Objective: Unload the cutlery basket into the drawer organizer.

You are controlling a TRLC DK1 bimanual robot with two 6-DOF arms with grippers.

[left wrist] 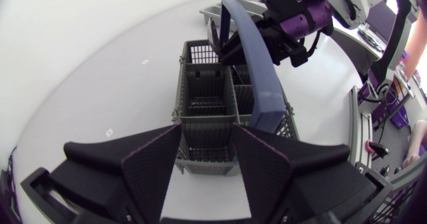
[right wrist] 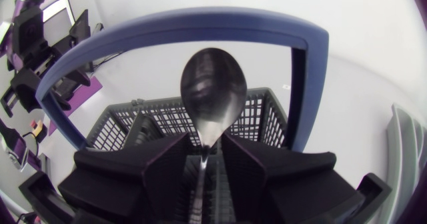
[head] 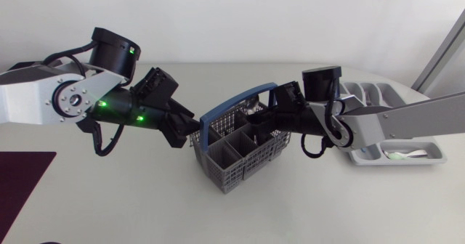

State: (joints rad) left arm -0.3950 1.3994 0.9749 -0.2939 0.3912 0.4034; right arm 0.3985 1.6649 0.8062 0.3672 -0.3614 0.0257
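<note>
The grey cutlery basket [head: 236,155] with a blue arched handle [head: 231,111] stands at the table's middle. My left gripper [head: 187,133] is at its left end. In the left wrist view its fingers [left wrist: 150,164] are open above the basket's near end [left wrist: 207,147], holding nothing. My right gripper [head: 256,117] hangs over the basket's far end, under the handle. In the right wrist view it [right wrist: 205,145] is shut on the neck of a steel spoon [right wrist: 212,94], whose bowl stands up ahead of the fingers, above the basket [right wrist: 167,121]. The grey drawer organizer [head: 425,160] lies at the right.
One light spoon [head: 403,155] lies in the organizer's near compartment, and more cutlery shows in its far compartments. A dark purple mat [head: 22,186] covers the table's front left corner. My right arm [left wrist: 293,17] shows beyond the basket in the left wrist view.
</note>
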